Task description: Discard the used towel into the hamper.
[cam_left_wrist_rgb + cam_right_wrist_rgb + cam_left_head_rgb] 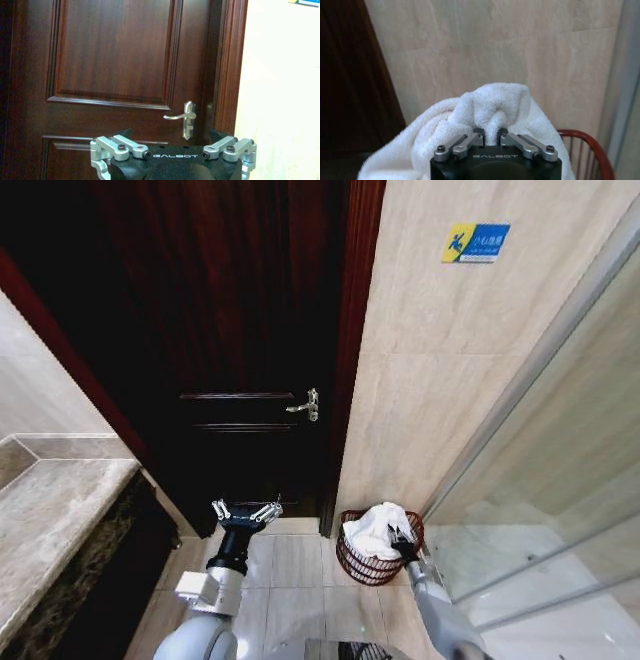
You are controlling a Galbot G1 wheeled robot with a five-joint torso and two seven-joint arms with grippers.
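The hamper (pixel 366 563), a round reddish-brown wicker basket, stands on the tiled floor against the beige wall, right of the door. A crumpled white towel (pixel 375 526) bulges out of its opening. My right gripper (pixel 401 541) is shut on a fold of the towel, right over the hamper. In the right wrist view the towel (pixel 485 108) bunches up between the shut fingers (pixel 476 132), and the hamper's red rim (pixel 587 144) curves beside it. My left gripper (pixel 247 512) hovers open and empty in front of the door, left of the hamper.
A dark wooden door (pixel 240 330) with a silver lever handle (pixel 305 405) is shut ahead. A stone counter (pixel 50 520) runs along the left. A glass shower panel (pixel 560 510) stands on the right. In the left wrist view the door handle (pixel 185 119) faces the gripper.
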